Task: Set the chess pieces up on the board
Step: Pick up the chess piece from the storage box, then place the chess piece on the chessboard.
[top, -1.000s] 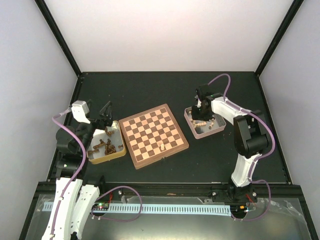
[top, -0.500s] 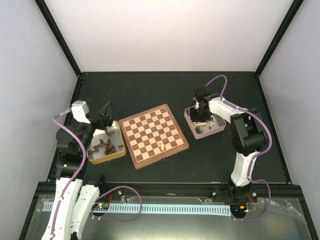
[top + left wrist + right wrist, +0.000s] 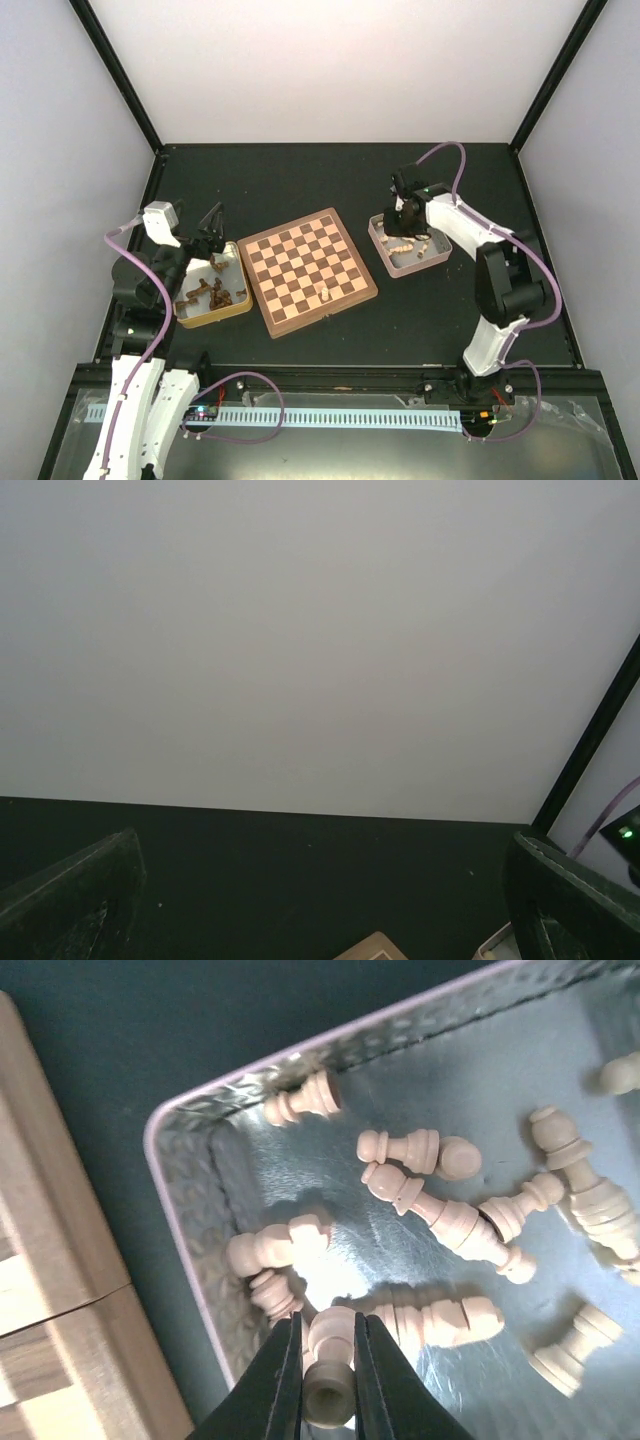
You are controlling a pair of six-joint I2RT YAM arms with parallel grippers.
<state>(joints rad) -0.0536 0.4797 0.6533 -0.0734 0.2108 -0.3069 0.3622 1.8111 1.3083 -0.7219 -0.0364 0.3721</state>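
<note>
The board (image 3: pixel 308 270) lies mid-table with one pale chess piece (image 3: pixel 323 294) standing near its front edge. Several pale chess pieces (image 3: pixel 440 1215) lie on their sides in a metal tray (image 3: pixel 185 1175) right of the board. My right gripper (image 3: pixel 328 1365) hangs low over the tray, shut on a small pale chess piece (image 3: pixel 330 1355) whose base points at the camera. From above, the right gripper (image 3: pixel 398 222) sits over the tray's left part. My left gripper (image 3: pixel 210 235) is open and holds nothing, above the far edge of the left tray; its fingers (image 3: pixel 70 890) frame bare table.
A tan tray (image 3: pixel 238 308) left of the board holds several dark brown pieces (image 3: pixel 210 292). The board's edge (image 3: pixel 50 1310) lies close to the right tray. A board corner (image 3: pixel 375 948) shows low in the left wrist view. White walls enclose the black table.
My right gripper has shut on a pale piece in the right tray and the right arm has shifted slightly. The left arm has not moved.
</note>
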